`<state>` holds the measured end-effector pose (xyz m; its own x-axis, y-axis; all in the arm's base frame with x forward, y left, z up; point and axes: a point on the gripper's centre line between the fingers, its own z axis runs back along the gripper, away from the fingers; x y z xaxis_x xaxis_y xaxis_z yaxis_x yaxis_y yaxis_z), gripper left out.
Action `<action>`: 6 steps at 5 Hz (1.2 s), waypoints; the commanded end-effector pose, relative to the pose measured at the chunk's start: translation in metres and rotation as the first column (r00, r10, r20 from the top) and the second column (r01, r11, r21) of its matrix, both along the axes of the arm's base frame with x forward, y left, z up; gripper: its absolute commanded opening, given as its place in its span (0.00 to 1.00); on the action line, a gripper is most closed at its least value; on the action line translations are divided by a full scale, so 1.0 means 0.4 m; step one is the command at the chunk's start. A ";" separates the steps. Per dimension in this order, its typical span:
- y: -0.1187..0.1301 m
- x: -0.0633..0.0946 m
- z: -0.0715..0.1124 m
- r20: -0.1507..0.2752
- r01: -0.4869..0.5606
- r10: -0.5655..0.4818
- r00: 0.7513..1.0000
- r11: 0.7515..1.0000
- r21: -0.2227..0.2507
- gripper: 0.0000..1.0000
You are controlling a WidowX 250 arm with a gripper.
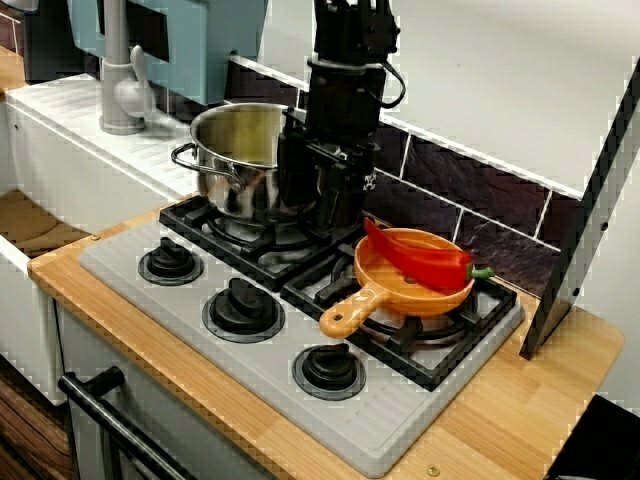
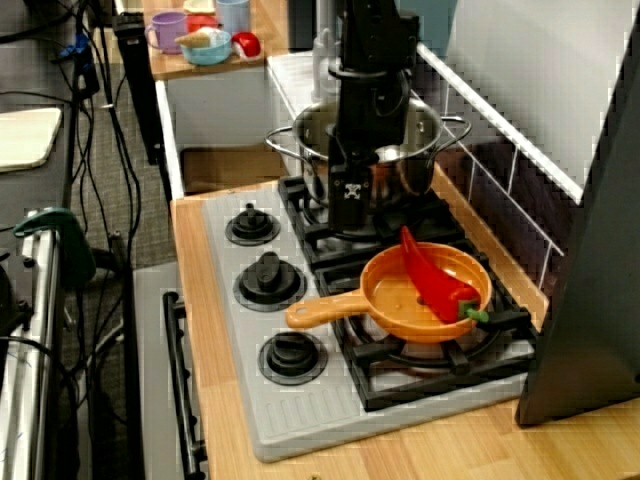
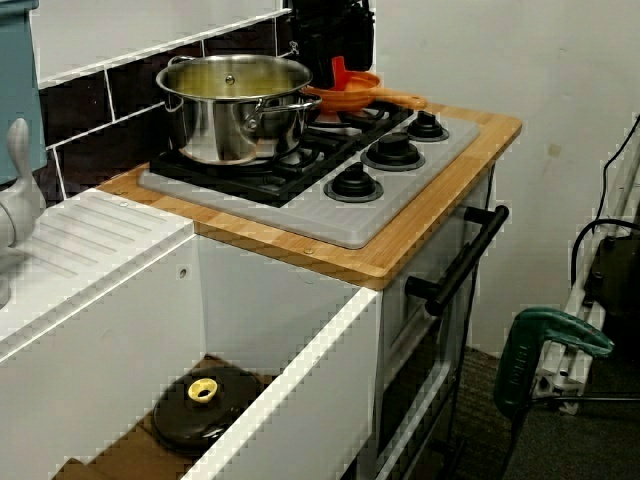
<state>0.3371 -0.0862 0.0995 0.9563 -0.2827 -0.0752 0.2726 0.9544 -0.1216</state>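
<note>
Bearing a white emblem (image 2: 352, 192), gripper (image 2: 350, 222) between pot (image 2: 412, 170) and pan (image 2: 395, 297).

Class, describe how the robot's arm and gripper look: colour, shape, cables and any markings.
The arm is black throughout, built of blocky stacked sections. A thin black cable loops out at its side. The gripper is black and boxy too, with a small white marking, too small to read.

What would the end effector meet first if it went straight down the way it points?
The end effector would probably meet the black grate beside the steel pot, clear of the red pepper; depth is unclear.
</note>
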 end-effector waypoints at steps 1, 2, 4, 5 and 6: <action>-0.019 -0.011 0.066 0.066 0.003 -0.002 0.998 1.000 -0.011 1.00; -0.019 -0.011 0.066 0.066 0.003 -0.002 0.998 1.000 -0.011 1.00; -0.019 -0.011 0.066 0.066 0.003 -0.002 0.998 1.000 -0.011 1.00; -0.025 0.023 0.077 0.038 0.002 0.000 0.999 0.999 -0.040 1.00; -0.027 0.032 0.113 0.023 0.030 -0.028 0.999 0.996 -0.087 1.00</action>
<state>0.3517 -0.0895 0.1226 0.9476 -0.3078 -0.0856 0.2850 0.9356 -0.2085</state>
